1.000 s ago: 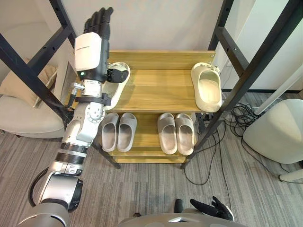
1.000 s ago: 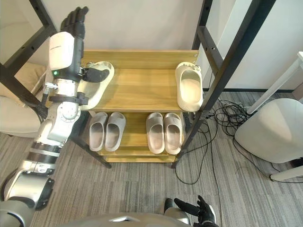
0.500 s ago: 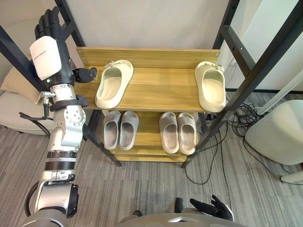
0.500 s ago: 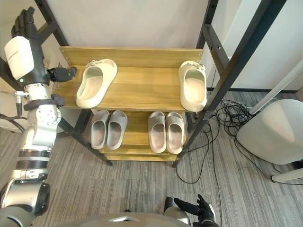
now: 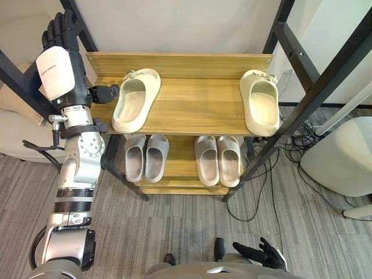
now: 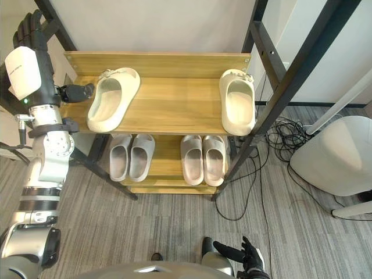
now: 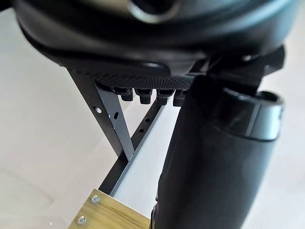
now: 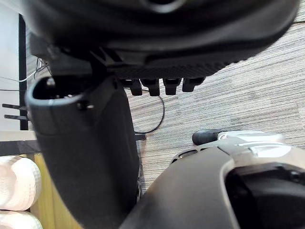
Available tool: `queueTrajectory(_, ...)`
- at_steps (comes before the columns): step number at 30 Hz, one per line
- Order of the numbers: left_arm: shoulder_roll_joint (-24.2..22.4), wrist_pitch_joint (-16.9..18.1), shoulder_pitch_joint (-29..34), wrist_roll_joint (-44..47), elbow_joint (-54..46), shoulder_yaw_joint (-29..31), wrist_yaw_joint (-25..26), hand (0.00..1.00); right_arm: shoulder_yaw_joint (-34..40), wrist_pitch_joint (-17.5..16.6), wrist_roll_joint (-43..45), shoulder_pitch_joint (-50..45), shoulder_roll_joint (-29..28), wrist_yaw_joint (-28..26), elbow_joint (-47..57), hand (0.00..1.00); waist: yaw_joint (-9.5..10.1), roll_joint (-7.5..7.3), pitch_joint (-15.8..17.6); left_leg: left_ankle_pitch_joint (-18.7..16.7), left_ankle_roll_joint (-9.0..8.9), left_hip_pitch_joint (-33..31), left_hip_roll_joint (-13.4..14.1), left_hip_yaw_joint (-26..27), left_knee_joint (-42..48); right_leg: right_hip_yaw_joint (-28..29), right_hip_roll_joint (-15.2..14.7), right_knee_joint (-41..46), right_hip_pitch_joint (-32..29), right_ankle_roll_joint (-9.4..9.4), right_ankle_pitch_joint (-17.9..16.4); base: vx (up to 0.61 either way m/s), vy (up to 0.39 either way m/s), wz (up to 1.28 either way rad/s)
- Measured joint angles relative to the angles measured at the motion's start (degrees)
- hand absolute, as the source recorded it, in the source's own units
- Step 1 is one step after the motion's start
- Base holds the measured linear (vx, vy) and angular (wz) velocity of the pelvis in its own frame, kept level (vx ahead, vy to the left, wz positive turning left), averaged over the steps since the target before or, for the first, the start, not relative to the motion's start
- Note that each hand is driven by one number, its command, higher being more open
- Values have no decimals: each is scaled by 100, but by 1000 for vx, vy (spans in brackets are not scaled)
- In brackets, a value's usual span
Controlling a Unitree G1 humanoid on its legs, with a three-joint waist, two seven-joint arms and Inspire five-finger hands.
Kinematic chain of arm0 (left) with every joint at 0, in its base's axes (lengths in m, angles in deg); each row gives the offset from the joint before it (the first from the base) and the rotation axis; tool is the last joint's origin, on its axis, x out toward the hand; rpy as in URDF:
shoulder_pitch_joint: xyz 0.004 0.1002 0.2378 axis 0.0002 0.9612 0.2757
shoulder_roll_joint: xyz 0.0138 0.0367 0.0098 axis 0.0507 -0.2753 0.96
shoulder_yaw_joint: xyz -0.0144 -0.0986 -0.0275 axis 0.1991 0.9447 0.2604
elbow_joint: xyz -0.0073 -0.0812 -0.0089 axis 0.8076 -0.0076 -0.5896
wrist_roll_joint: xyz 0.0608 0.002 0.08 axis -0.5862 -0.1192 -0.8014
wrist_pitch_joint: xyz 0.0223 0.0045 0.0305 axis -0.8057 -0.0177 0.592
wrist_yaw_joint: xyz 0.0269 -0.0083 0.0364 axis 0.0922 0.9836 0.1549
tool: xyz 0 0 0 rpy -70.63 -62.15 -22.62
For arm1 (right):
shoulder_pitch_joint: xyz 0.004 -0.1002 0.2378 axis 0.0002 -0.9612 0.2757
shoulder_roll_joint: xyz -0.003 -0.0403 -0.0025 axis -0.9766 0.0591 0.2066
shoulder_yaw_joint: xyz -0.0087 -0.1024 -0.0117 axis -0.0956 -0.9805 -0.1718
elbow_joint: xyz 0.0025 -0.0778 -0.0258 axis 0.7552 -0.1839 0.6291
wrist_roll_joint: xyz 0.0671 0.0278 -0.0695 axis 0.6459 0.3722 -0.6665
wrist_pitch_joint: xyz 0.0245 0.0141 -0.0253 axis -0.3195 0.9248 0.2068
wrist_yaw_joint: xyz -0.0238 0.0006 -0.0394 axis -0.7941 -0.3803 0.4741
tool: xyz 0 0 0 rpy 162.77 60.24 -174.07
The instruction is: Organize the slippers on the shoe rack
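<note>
A wooden shoe rack [image 5: 192,104] stood against a pale wall. The left cream slipper [image 5: 135,100] lay slightly angled at the left end of the top shelf. The right cream slipper [image 5: 259,110] lay well apart from it at the right end. Two pairs of grey slippers [image 5: 145,157] sat side by side on the lower shelf. The left hand [image 5: 56,58] was raised beside the rack's left end, fingers straight and holding nothing, with its thumb near the left cream slipper. The right hand [image 5: 261,254] hung low over the carpet, relaxed and empty.

far ends of lower slippers [image 5: 207,160] under the top shelf [image 5: 192,107]
</note>
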Motion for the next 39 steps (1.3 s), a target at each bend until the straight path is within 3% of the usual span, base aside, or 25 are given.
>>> queueTrajectory(14,-13,-11,-9,86,-61,-169,-47,100,-123,8,-293,73,33,122,46,100,14,6,5,0,74,-27,-117,7,13,14,-109,-6,-32,52,70,-12,0,-1)
queueTrajectory(39,-244,95,-6,84,-370,-1053,-278,100,-294,119,-355,214,71,126,-11,100,-22,-77,54,3,170,-1,-214,-125,13,-148,-209,-8,54,90,98,-7,-2,3)
